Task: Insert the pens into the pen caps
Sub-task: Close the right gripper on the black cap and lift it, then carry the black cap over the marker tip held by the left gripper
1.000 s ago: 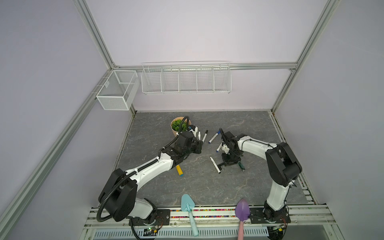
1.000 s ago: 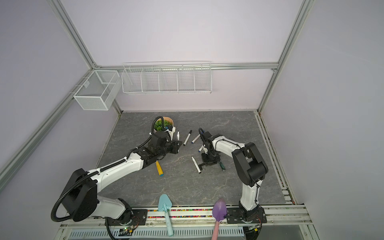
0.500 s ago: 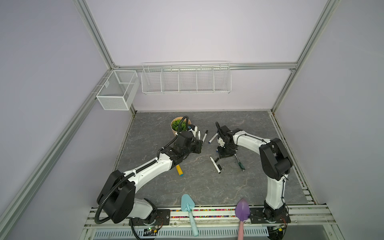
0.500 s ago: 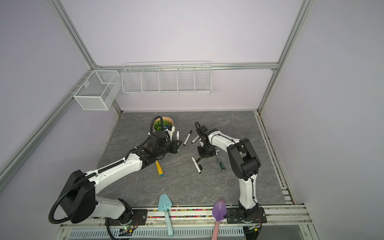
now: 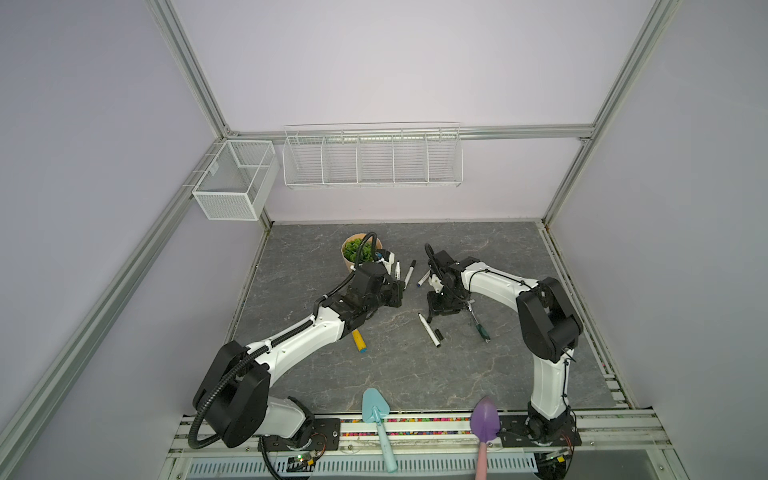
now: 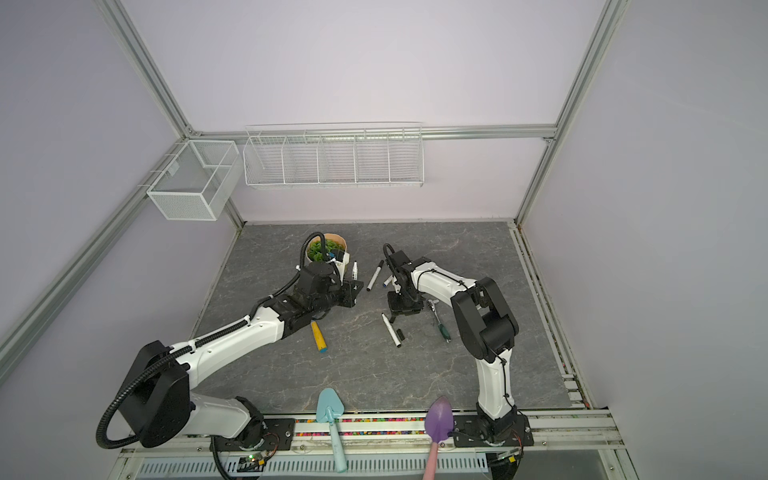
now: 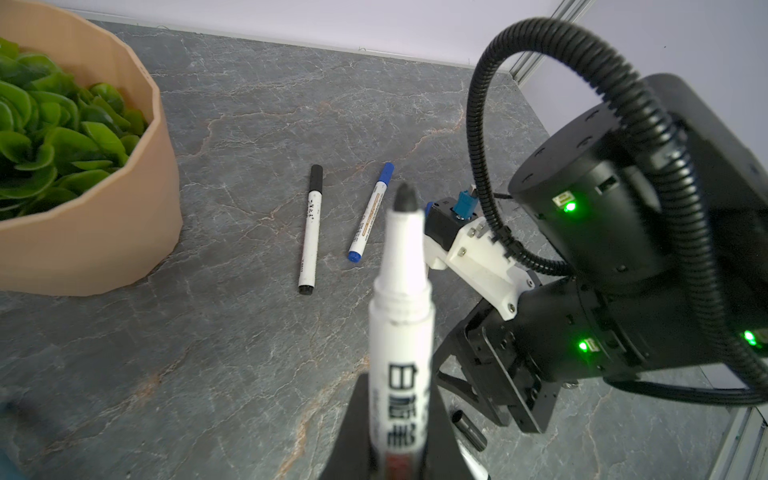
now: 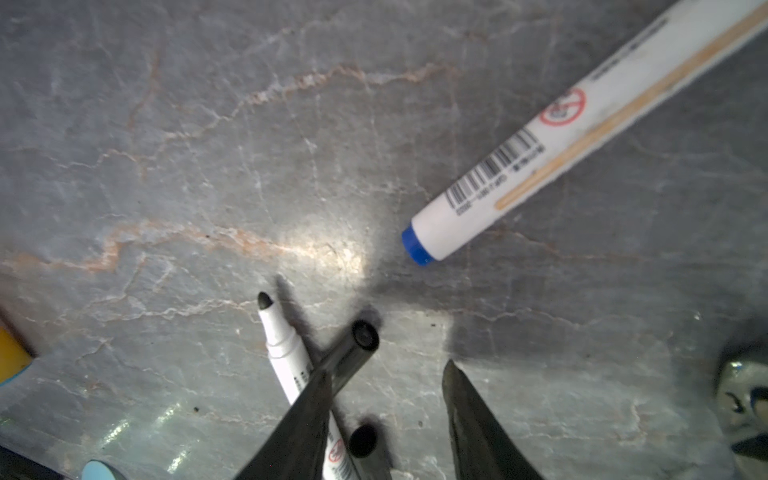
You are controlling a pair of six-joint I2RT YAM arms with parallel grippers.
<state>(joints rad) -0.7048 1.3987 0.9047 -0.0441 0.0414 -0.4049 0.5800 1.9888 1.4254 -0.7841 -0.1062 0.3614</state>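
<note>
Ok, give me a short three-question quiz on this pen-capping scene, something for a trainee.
1. True or false: the left gripper holds a black-tipped pen with no cap on it.
2. The right gripper is: A open, holding nothing; B shut tight and empty; C shut on a pen.
3. What colour is the loose cap beside the uncapped pen lying on the table?
Key: 1 true; 2 A; 3 black.

Tabletop (image 7: 249, 104) matt veined stone; pen (image 7: 401, 316) smooth plastic.
</note>
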